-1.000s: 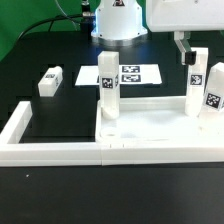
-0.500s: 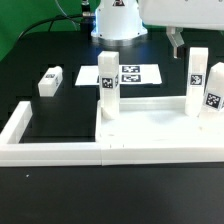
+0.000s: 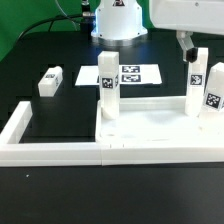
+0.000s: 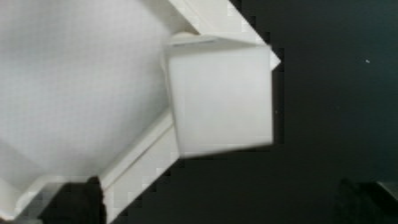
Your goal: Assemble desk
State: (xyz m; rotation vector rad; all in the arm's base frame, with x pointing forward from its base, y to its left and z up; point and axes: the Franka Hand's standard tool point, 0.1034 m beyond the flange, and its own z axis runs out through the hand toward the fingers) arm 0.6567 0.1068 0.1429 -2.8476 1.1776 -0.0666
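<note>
Three legs (image 3: 108, 88) are seated upright in the desk top (image 3: 150, 125); the near right leg is found just below the wide-open, empty fingers (image 3: 186, 46).

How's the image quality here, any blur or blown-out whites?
Exterior view: evenly lit, fairly sharp, the tag on the front leg distinct. Wrist view: the close leg looks soft; the desk top is washed-out, featureless white.
</note>
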